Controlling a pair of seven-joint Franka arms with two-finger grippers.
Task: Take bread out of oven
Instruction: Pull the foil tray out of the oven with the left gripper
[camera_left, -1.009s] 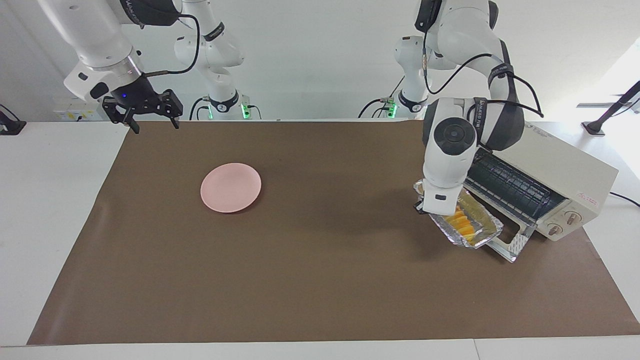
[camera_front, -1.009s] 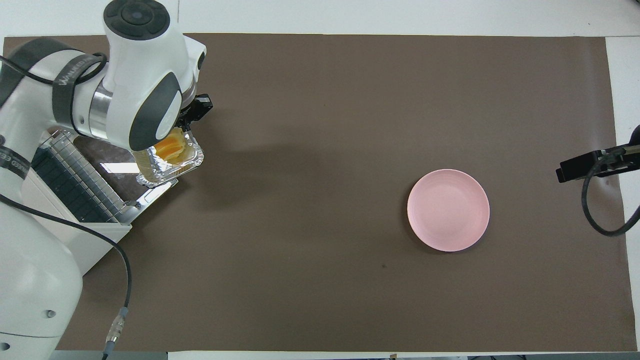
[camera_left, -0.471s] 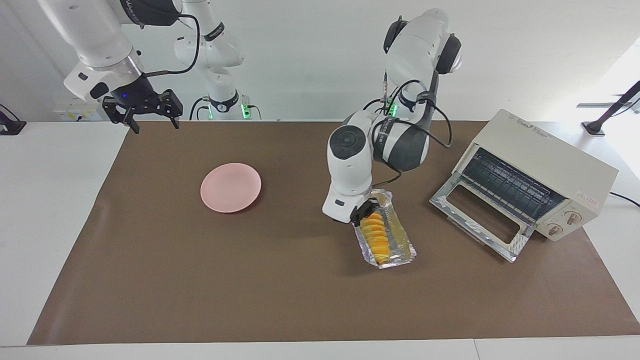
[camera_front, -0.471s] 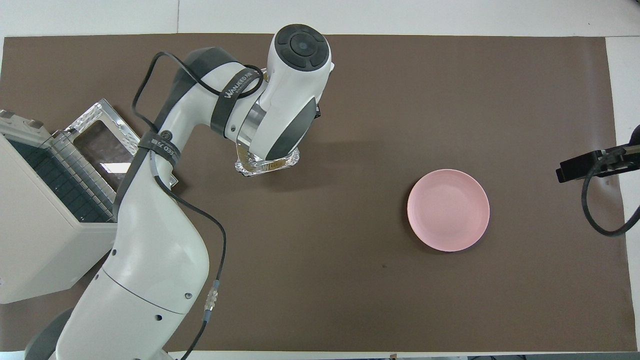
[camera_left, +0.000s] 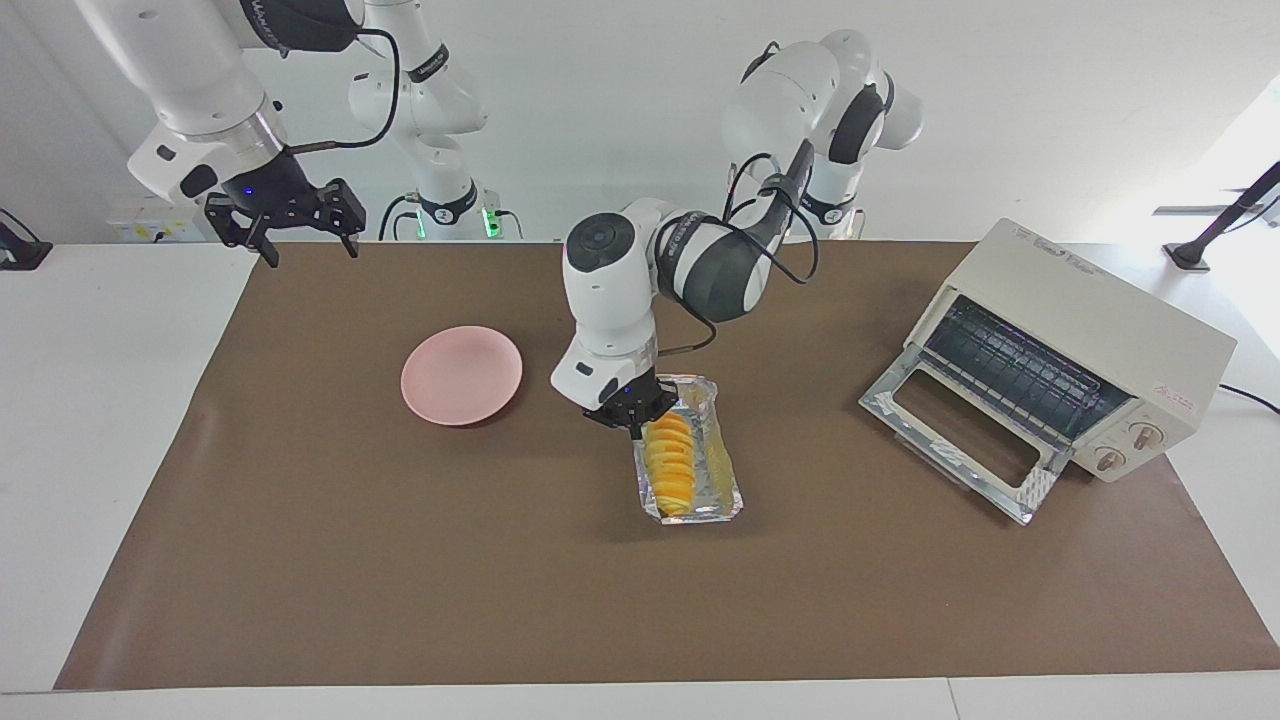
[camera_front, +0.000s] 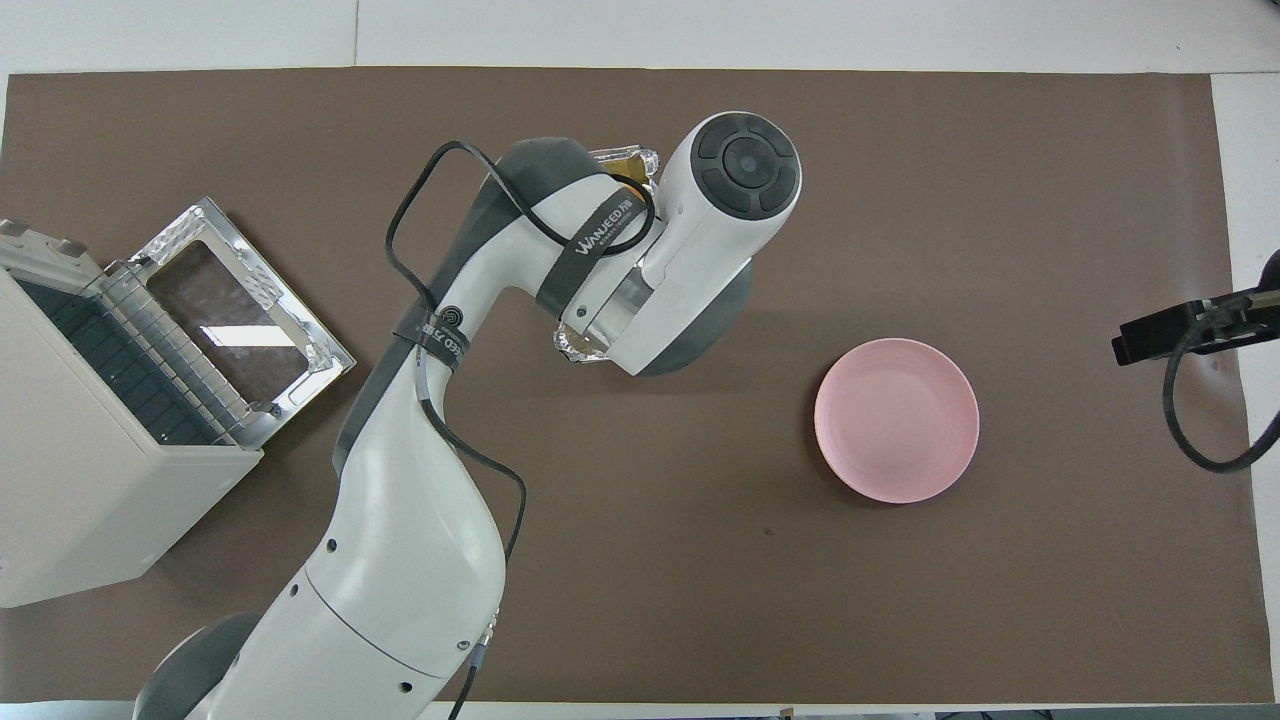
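The left gripper (camera_left: 637, 428) grips the crinkled silver foil tray (camera_left: 718, 470) holding the ridged yellow-orange bread (camera_left: 672, 460) mid-mat, between the round pink plate (camera_left: 461, 375) and the cream-white oven (camera_left: 1085, 350) (door down); the right gripper (camera_left: 307, 245) waits, jaws apart

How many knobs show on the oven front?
2: both round knobs sit on the oven front panel beside its open door, one just above the other, at the left arm's table end.
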